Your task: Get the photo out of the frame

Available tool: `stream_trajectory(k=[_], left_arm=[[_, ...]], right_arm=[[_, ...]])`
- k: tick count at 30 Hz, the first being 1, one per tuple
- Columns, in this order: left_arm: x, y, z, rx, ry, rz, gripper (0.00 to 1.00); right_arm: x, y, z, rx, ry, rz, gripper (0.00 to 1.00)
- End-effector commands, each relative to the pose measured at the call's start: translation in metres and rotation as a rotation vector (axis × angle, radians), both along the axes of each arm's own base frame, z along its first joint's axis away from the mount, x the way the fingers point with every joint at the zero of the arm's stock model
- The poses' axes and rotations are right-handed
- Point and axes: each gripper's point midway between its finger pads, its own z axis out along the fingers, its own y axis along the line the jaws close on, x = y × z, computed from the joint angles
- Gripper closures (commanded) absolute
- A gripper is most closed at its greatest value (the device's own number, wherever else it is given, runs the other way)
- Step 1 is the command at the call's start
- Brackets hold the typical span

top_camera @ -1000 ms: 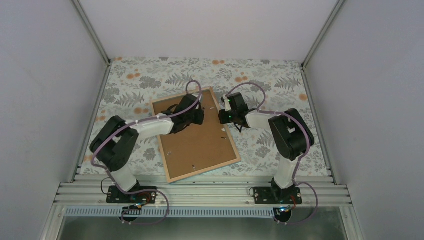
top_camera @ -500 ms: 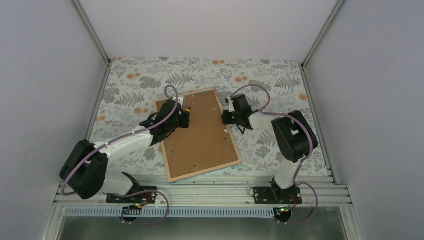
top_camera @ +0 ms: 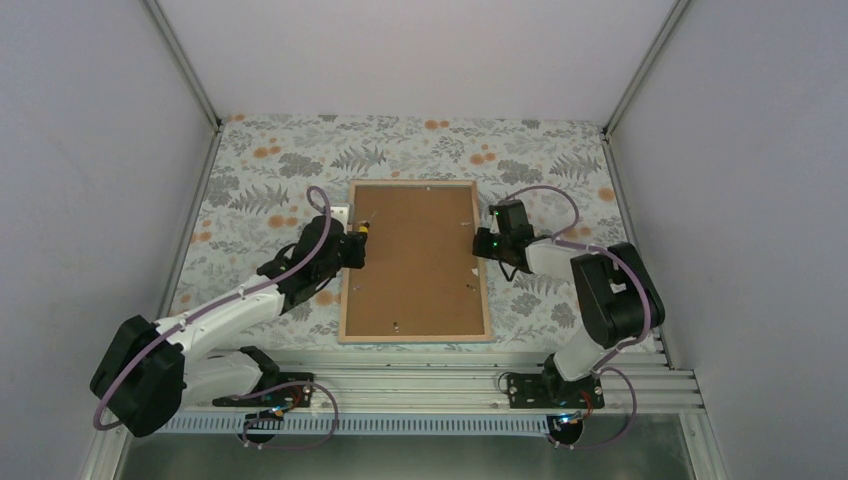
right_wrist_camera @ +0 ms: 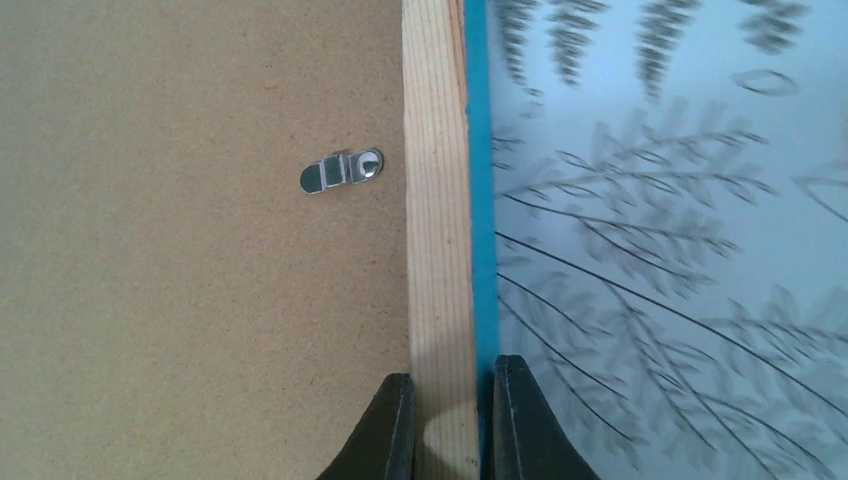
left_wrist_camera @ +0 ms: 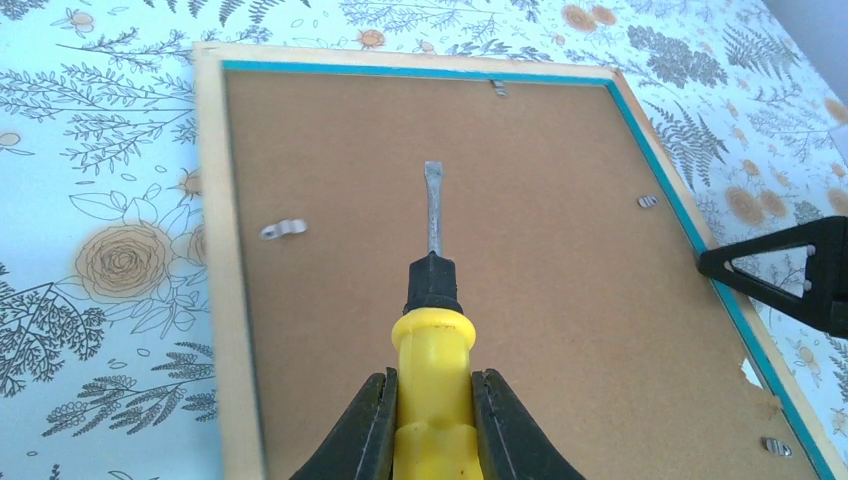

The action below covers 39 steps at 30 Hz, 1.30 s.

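The frame (top_camera: 415, 334) lies back up, square to the table, its light wood rim (left_wrist_camera: 214, 250) around a brown backing board (top_camera: 415, 265). A turquoise edge (right_wrist_camera: 479, 200) shows along the outside of its rim. The photo is hidden under the board. My left gripper (top_camera: 352, 248) is at the frame's left rim, shut on the yellow handle of a screwdriver (left_wrist_camera: 432, 330) whose blade points over the board. My right gripper (right_wrist_camera: 447, 420) is shut on the frame's right rim (right_wrist_camera: 438, 230). Small metal clips (right_wrist_camera: 341, 171) hold the board down.
A floral tablecloth (top_camera: 270, 170) covers the table. White walls close it in at left, right and back, and an aluminium rail (top_camera: 420, 385) runs along the near edge. More clips (left_wrist_camera: 283, 230) sit along the board's edges.
The frame has turned from tilted to square with the table and shifted right, its rim held in my right gripper. My left arm has drawn back left with the screwdriver.
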Motion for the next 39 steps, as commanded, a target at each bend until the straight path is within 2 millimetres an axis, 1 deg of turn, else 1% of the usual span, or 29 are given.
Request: stream_trajectory(k=[1,4,8,11,13,17,21,25,29,32,39], left_arm=[[-0.003,0.005,0.009,-0.037,-0.025,0.017,0.98],[-0.006,0.007,0.013,-0.044,-0.037,0.018,0.98],[-0.009,0.009,0.012,-0.038,-0.034,0.017,0.98],[-0.010,0.010,0.012,-0.042,-0.032,0.015,0.98],[-0.009,0.008,0.013,-0.046,-0.033,0.011,0.98],[-0.009,0.005,0.014,-0.052,-0.031,0.002,0.98],[-0.009,0.003,0.014,-0.065,-0.028,-0.008,0.98],[-0.011,0.002,0.016,-0.073,-0.028,-0.013,0.98],[-0.012,0.002,0.018,-0.080,-0.032,-0.016,0.98],[-0.014,0.002,0.021,-0.088,-0.036,-0.021,0.98],[-0.016,0.002,0.019,-0.089,-0.032,-0.028,0.97]], right_arm=[[-0.012,-0.022,-0.002,0.077,0.068,-0.171,0.96],[-0.012,-0.035,0.000,0.090,0.065,-0.249,0.96],[-0.015,-0.052,0.003,0.088,0.052,-0.336,0.96],[-0.015,-0.053,0.005,0.074,0.052,-0.323,0.95],[-0.018,-0.052,0.004,0.062,0.062,-0.299,0.90],[-0.029,-0.050,0.002,0.030,0.091,-0.241,0.78],[-0.049,-0.044,0.004,0.034,0.112,-0.183,0.63],[-0.074,-0.034,0.001,0.046,0.150,-0.128,0.54],[-0.097,-0.024,-0.002,0.051,0.176,-0.080,0.50],[-0.111,-0.011,0.001,0.076,0.190,-0.032,0.49],[-0.139,0.031,0.009,0.132,0.219,0.079,0.46]])
